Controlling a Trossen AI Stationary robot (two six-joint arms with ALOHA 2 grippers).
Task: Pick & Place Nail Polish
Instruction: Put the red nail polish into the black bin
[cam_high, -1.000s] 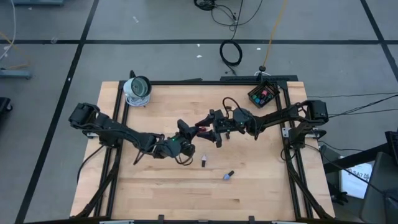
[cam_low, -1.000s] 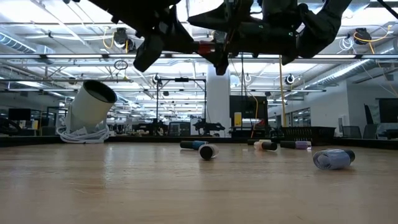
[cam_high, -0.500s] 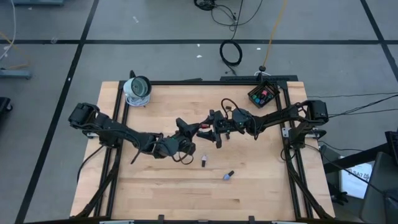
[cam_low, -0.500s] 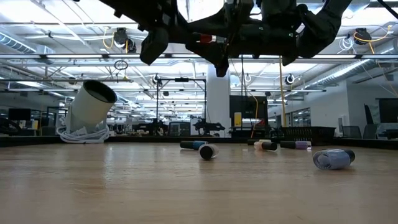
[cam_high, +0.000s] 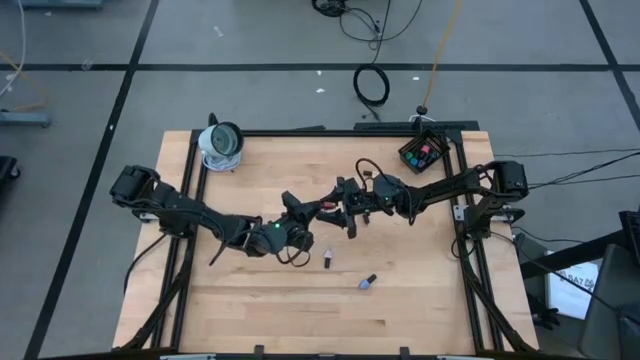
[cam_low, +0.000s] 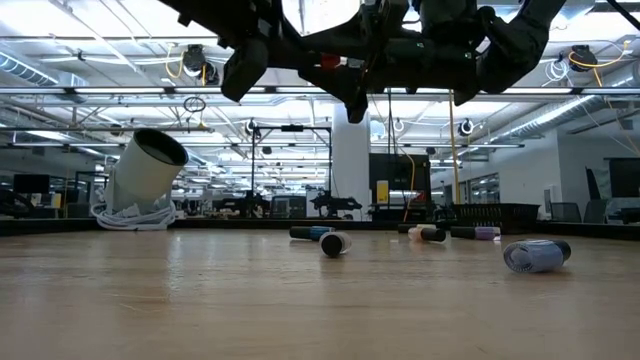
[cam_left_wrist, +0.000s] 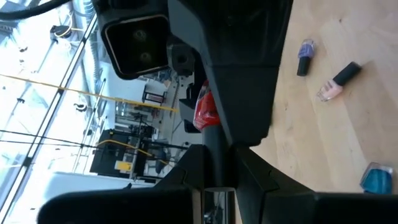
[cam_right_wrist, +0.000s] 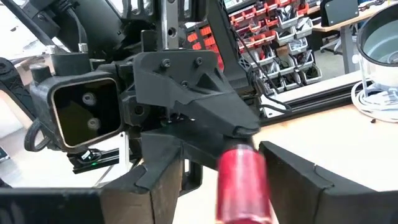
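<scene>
Red nail polish bottle (cam_right_wrist: 241, 183), dark cap: pinched in shut left gripper (cam_high: 318, 208), between right gripper's (cam_high: 341, 211) spread fingers, above the table.

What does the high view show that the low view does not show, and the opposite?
Only the high view: the bottles inside the black box at the table's far right corner. Only the low view: the room behind the table. Both: the red nail polish bottle between the left gripper and right gripper, above the table, and the white cylinder.
</scene>
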